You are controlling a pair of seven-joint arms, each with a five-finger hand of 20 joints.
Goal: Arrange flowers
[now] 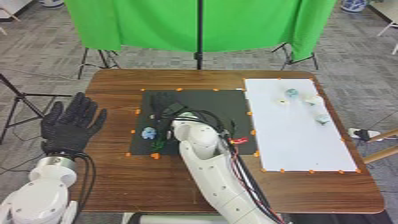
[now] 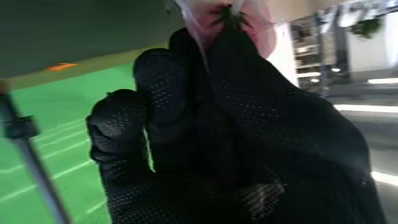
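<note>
The right hand [image 1: 163, 105] is over the dark mat [image 1: 197, 96], left of the desk's [image 1: 107, 175] middle, pinching a pink flower [image 2: 256, 31] at its fingertips. The left hand [image 1: 69, 122], relaxed with fingers straight, is by the desk's left edge. A blue flower [image 1: 149, 133] lies near the mat's left edge; pale flowers [image 1: 291, 93] lie on the white board [image 1: 298, 145], toward the desk's far right corner.
</note>
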